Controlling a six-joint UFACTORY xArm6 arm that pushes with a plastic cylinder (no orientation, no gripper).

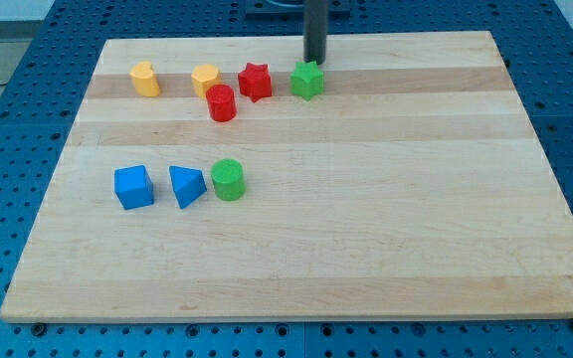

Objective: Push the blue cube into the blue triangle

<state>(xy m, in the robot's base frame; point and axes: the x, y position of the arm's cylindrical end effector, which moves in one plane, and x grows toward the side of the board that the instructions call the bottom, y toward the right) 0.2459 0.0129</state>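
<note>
Wooden board (366, 249) on a blue perforated bench: blue cube (133, 187) at the view's left, just beside the blue triangle (187, 185), a narrow gap between.

The arm carries no fingers; the tip (314, 60) stands at the view's top, just above the green star (307, 80), well apart from both blue blocks. The cube appears light, rigid and free-sliding; contact should be centred on its left face to avoid rotation.

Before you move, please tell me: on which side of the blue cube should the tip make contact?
Push on the blue cube's view-left face. The blue triangle sits just to its right, so a rightward shove closes the gap. My tip is far off, by the green star.
</note>
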